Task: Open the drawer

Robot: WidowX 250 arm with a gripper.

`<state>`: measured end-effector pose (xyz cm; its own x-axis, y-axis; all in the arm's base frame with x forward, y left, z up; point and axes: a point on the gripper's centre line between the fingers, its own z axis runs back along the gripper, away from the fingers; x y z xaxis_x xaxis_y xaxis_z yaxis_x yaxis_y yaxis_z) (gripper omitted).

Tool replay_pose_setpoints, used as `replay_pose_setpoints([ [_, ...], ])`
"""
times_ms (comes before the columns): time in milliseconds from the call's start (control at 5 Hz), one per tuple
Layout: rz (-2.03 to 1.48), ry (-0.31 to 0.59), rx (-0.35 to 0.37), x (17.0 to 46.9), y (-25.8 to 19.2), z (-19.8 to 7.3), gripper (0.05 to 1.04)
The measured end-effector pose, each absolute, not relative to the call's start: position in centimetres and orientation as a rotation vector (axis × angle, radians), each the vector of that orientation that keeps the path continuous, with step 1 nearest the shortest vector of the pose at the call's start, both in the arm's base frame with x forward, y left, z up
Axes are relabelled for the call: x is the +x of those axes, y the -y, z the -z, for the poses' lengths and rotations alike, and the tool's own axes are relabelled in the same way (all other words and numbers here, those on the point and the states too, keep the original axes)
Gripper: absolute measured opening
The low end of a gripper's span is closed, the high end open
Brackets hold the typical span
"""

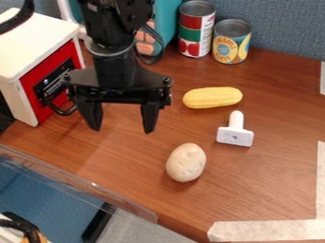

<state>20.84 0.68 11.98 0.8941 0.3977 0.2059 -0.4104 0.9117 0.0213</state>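
My gripper (122,130) hangs over the left part of the wooden table, its two fingers spread apart with nothing between them. To its left stands a white cabinet (37,38) with a red drawer front (37,78), which looks flush with the white frame. A dark metal handle (62,113) curves out from the red front, just left of the gripper's left finger. The gripper body covers part of the space beside the handle, and I cannot tell whether the two touch.
Yellow corn (213,97), a white T-shaped piece (235,136) and a pale egg-shaped object (186,163) lie right of the gripper. Two cans (196,29) (232,42) stand behind, near a teal object (166,19). A clear edge strip (82,182) borders the wooden table (266,180) at front left.
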Motion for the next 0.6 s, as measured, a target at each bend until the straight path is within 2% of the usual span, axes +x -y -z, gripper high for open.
replay_pose_setpoints([
  [200, -0.417, 0.184, 0.07, 20.8, -0.7, -11.5, 0.999],
  [400, -0.442, 0.136, 0.122, 23.0, -2.7, -9.4, 0.999],
  [600, -0.472, 0.135, 0.171, 25.3, -4.4, -8.5, 0.999],
])
